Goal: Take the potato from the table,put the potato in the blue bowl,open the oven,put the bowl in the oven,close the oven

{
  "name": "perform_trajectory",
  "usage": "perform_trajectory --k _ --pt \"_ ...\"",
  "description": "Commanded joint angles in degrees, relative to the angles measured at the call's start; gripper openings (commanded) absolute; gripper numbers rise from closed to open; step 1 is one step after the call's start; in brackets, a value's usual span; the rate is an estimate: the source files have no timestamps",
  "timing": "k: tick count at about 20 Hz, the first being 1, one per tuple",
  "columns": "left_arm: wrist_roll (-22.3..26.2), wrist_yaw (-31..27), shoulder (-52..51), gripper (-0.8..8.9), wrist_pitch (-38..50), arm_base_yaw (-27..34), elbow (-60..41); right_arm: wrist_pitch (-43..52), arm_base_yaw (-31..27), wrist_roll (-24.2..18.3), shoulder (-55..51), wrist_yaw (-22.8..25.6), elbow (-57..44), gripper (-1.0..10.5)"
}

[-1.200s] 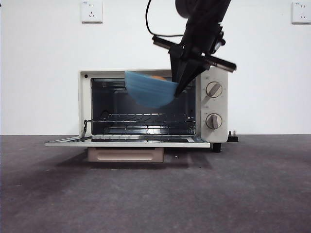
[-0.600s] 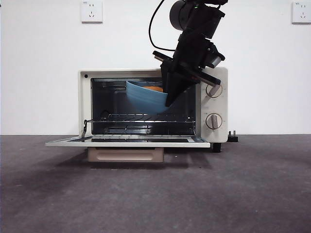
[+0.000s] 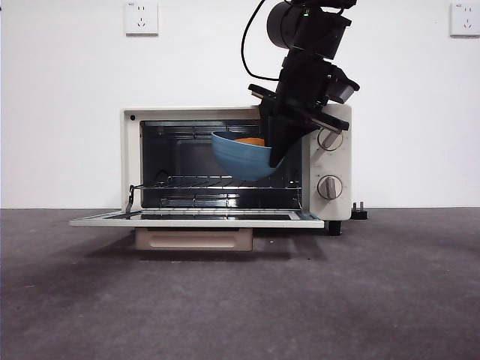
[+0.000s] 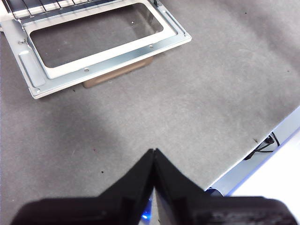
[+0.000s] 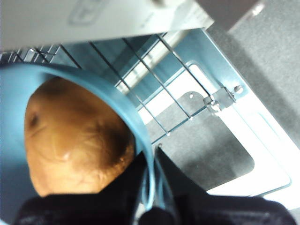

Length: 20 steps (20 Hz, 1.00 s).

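Note:
The cream-white oven (image 3: 135, 161) stands with its door (image 3: 196, 220) folded down flat. My right gripper (image 3: 277, 150) reaches into the opening from above, shut on the rim of the blue bowl (image 3: 241, 156), which hangs tilted above the wire rack (image 3: 195, 184). The orange-brown potato (image 3: 250, 141) lies inside the bowl. In the right wrist view the potato (image 5: 77, 136) fills the bowl (image 5: 136, 126), and my gripper (image 5: 152, 159) pinches the rim, with the rack (image 5: 154, 93) beyond. My left gripper (image 4: 153, 154) hovers shut over the table (image 4: 187, 108), off from the open door (image 4: 93, 51).
The oven's two knobs (image 3: 330, 139) sit just right of the arm. A plug (image 3: 360, 211) lies behind the oven's right side. The table edge (image 4: 262, 136) and a cable show in the left wrist view. Two wall sockets (image 3: 142, 16) hang on the white wall.
The right gripper has carried the bowl with the potato rightward and lower, deeper into the oven opening, and the bowl has levelled somewhat.

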Motion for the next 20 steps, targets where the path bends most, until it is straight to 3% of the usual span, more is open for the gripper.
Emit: perform_trajectory --k 1,5,14,16,20 --pt "0.44 -0.17 -0.13 -0.06 0.37 -0.13 -0.17 0.22 0.09 -0.52 0.79 0.66 0.24 0.0" --pt "0.44 -0.15 -0.13 -0.06 0.17 -0.13 -0.17 0.74 0.09 -1.64 0.79 1.18 0.24 1.0" --pt "0.42 -0.15 -0.13 -0.06 -0.07 -0.13 -0.17 3.5 0.11 -2.64 0.68 0.52 0.24 1.1" --pt "0.42 -0.15 -0.13 -0.06 -0.07 -0.13 -0.17 3.52 0.11 -2.69 0.66 -0.35 0.24 2.0" --pt "0.42 -0.15 -0.13 -0.06 -0.17 -0.13 -0.17 3.43 0.11 -4.81 0.33 -0.68 0.46 2.0"
